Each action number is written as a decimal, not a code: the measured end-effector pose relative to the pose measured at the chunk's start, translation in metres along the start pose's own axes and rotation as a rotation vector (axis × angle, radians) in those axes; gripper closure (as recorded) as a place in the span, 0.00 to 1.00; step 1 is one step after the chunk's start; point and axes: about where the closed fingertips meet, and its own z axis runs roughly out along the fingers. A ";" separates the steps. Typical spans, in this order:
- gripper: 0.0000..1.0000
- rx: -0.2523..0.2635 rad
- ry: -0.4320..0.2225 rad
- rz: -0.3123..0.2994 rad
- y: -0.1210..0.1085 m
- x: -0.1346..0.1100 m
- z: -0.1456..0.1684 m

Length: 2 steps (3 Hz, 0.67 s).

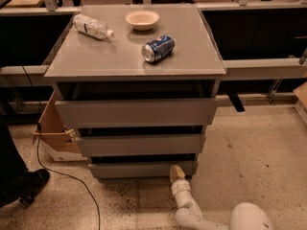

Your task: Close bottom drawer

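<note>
The grey cabinet (134, 56) has three handleless drawers. The bottom drawer (139, 169) is the narrowest and sits lowest, just above the floor, its flat front standing a little proud under the dark gap above it. My gripper (176, 172) is low at the floor, its tan tip against the right part of the bottom drawer's front. The white arm (192, 214) runs back from it to the lower right.
On the cabinet top lie a plastic bottle (92, 27), a white bowl (142, 19) and a blue can (158, 48). A cardboard box (53, 128) stands at the cabinet's left, with a black cable (62, 174) on the floor and a dark shoe (24, 186).
</note>
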 end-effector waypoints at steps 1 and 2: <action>1.00 -0.051 0.021 -0.054 -0.022 0.015 -0.022; 1.00 -0.142 0.057 -0.097 -0.046 0.030 -0.064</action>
